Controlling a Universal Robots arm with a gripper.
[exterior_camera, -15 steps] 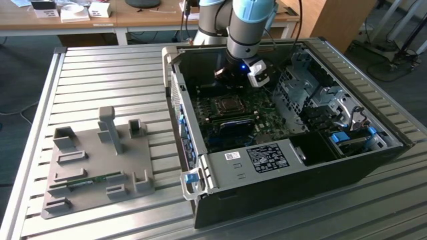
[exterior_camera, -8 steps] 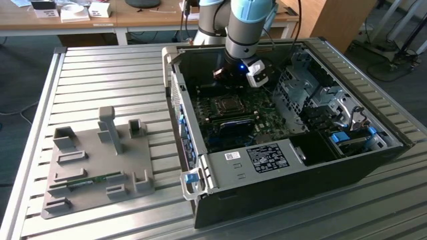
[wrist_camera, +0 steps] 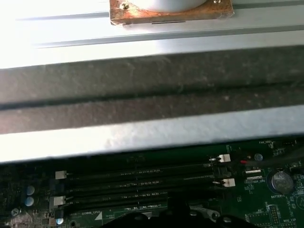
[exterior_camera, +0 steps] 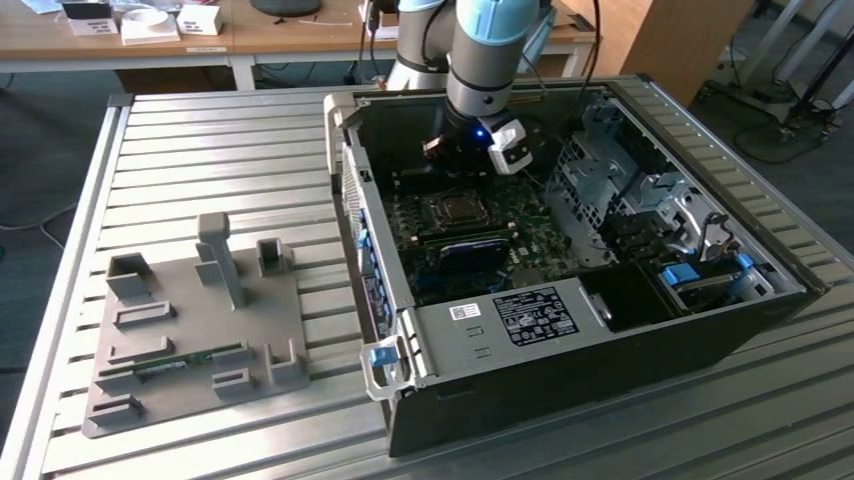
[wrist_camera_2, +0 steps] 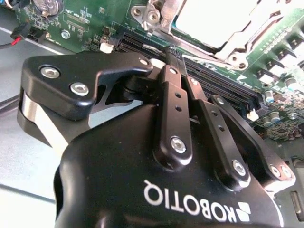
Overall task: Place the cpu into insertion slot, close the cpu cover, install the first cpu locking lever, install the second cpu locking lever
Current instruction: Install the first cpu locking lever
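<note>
The arm is reaching down into an open computer case (exterior_camera: 694, 300) that is lying on a slatted metal table (exterior_camera: 200, 160), with its gripper (exterior_camera: 470, 150) hanging above the green motherboard (exterior_camera: 534, 235), just beyond the CPU socket. In the second wrist view the gripper (wrist_camera_2: 172, 53) is showing its two black fingers (wrist_camera_2: 173, 95) pressed together, holding nothing, their tips sitting over the dark memory slots (wrist_camera_2: 223, 85). The cpu (wrist_camera_2: 213, 19) is lying in the socket, a pale bright square, with the cpu cover (wrist_camera_2: 247, 40) framing it. In the first wrist view the memory slots (wrist_camera: 142, 183) are running beside the case wall (wrist_camera: 152, 95). A grey parts fixture (exterior_camera: 187, 330) is resting on the table toward the exterior view's left.
</note>
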